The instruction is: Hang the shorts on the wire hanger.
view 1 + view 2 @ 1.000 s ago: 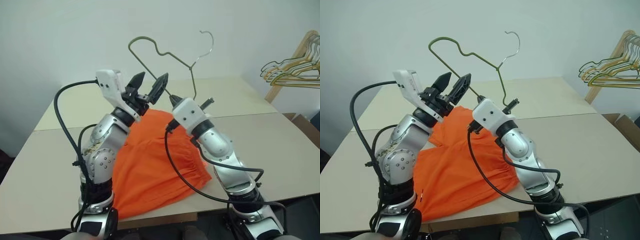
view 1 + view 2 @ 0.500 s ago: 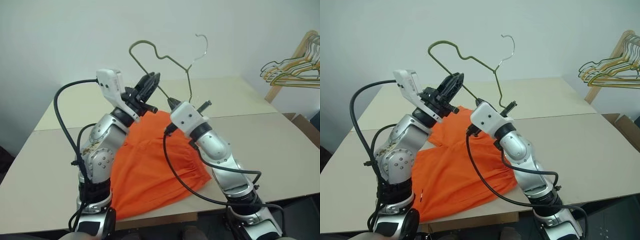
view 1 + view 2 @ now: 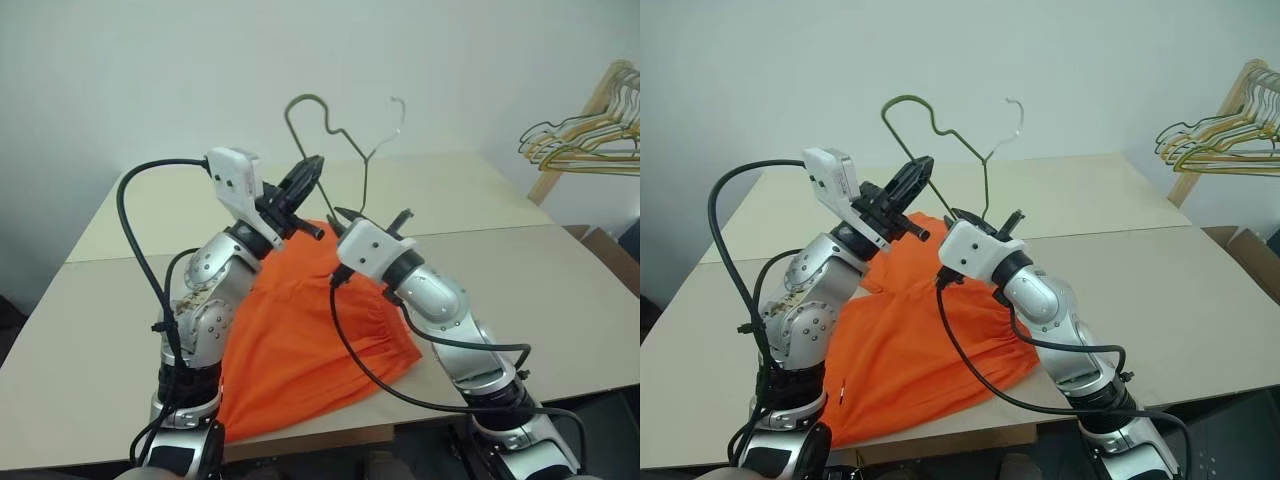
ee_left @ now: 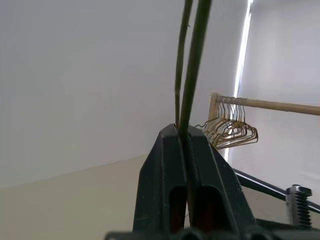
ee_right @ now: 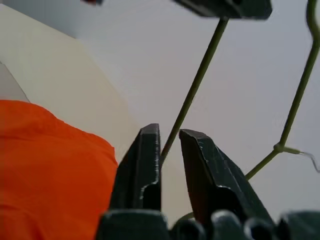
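Left wrist view shows what the head views cannot: the left tool (image 4: 183,137) has its two black fingers (image 4: 165,170) pressed together on the thin green wire of the wire hanger (image 4: 192,70), two strands of it rising straight out of the pinch. Beyond them, a wooden rack (image 4: 265,103) carries bunched hangers (image 4: 227,131) against the white wall. The right wrist view gives the other side: the right tool (image 5: 170,145) has its fingers slightly apart, with a hanger wire running through the narrow gap; whether either finger touches the wire I cannot tell. The orange shorts (image 5: 45,170) lie below that tool in this view, on the pale counter (image 5: 65,85).

The eye views show the whole arrangement. The wire hanger (image 3: 335,135) is held up in the air above the counter (image 3: 560,290), hook uppermost, with the left tool (image 3: 305,180) clamped on its frame and the right tool (image 3: 375,222) at its lower part. The shorts (image 3: 300,350) lie spread flat on the counter under both arms, reaching to the near edge. The counter is two pale panels with a seam between them. The rack of yellow and green hangers (image 3: 580,145) stands at the far right, beside a plain white wall.
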Available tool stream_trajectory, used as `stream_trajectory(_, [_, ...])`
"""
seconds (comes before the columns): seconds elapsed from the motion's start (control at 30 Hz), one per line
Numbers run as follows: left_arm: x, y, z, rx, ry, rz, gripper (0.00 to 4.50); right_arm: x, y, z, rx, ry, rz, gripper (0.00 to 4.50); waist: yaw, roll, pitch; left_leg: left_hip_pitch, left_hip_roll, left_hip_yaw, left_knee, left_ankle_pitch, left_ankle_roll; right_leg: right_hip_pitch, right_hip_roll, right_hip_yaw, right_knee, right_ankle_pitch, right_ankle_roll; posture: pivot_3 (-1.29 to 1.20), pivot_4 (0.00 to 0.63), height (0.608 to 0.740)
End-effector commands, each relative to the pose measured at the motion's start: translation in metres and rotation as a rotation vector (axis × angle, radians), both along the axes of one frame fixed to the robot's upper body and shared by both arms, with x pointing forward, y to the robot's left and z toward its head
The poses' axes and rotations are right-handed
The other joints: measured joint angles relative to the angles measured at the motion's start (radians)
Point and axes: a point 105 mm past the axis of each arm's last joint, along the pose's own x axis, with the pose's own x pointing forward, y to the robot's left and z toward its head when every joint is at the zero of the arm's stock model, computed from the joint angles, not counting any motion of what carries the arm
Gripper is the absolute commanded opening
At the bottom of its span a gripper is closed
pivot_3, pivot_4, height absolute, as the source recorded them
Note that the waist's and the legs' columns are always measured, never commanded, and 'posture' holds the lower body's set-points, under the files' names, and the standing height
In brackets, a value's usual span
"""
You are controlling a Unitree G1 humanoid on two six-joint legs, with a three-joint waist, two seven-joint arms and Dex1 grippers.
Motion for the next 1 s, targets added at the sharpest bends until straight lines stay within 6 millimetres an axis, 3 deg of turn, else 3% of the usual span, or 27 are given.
stream_trajectory(0.03, [0.0,0.018,0.01,0.023,-0.078,0.066,0.0,-0.013,-0.002,0.022,0.08,0.002,0.108,2.19,-0.002,0.0,0.0,0.0,0.0,0.0,0.0,0.0,0.0,0.0,0.0,0.0,0.0,0.0,0.0,-0.02,0.0,0.74])
stream_trajectory(0.1, [-0.001,0.028,0.012,0.045,-0.093,0.085,0.0,-0.019,-0.007,0.02,0.119,0.096,0.175,2.87,-0.001,0.0,0.0,0.0,0.0,0.0,0.0,0.0,0.0,0.0,0.0,0.0,0.0,0.0,0.0,-0.02,0.0,0.74])
stream_trajectory(0.23, [-0.02,0.05,0.026,0.03,-0.12,-0.014,0.0,-0.025,-0.031,0.017,0.316,0.41,0.303,2.87,0.005,-0.001,0.0,-0.001,0.001,-0.001,0.0,0.0,0.0,0.0,0.0,-0.001,0.001,0.0,0.0,0.0,0.0,0.74])
stream_trajectory(0.33, [-0.048,0.066,0.041,-0.04,-0.128,-0.225,0.0,-0.042,-0.053,0.012,0.369,0.664,0.518,2.87,0.005,-0.001,0.001,-0.001,0.002,-0.002,0.0,-0.001,0.002,0.0,0.0,-0.001,0.001,0.0,0.0,-0.01,0.0,0.74])
stream_trajectory(0.4, [-0.069,0.07,0.048,-0.042,-0.133,-0.378,0.0,-0.049,-0.063,0.006,0.345,0.834,0.612,2.87,0.005,-0.001,0.001,0.0,0.002,-0.003,0.0,-0.002,0.003,0.0,0.0,-0.001,0.001,0.0,0.0,-0.02,0.0,0.74])
stream_trajectory(0.5, [-0.081,0.074,0.048,-0.018,-0.118,-0.478,0.0,-0.058,-0.068,-0.007,0.245,0.995,0.684,2.87,0.005,-0.001,0.001,0.001,0.002,-0.004,0.0,-0.003,0.004,0.001,0.0,0.0,0.0,0.0,0.0,-0.01,0.0,0.74])
stream_trajectory(0.63, [-0.091,0.072,0.047,-0.044,-0.107,-0.582,0.0,-0.061,-0.069,-0.023,0.188,1.124,0.761,2.87,0.006,-0.002,0.002,0.009,0.001,-0.002,0.0,-0.003,0.006,0.01,0.0,0.0,-0.002,-0.001,0.0,-0.02,0.0,0.74])
stream_trajectory(0.77, [-0.096,0.065,0.043,-0.094,-0.099,-0.622,0.0,-0.055,-0.064,-0.033,0.148,1.137,0.768,2.87,0.006,-0.003,0.002,0.011,0.001,-0.001,0.0,-0.003,0.005,0.012,0.0,0.002,-0.002,-0.001,0.0,-0.01,0.0,0.74])
stream_trajectory(1.0, [-0.104,0.06,0.041,-0.154,-0.097,-0.638,0.0,-0.055,-0.058,-0.023,0.124,1.105,0.855,2.87,0.01,-0.004,0.003,0.009,0.001,-0.001,0.0,-0.003,0.003,0.011,0.0,0.001,-0.002,-0.001,0.0,0.01,0.0,0.74])
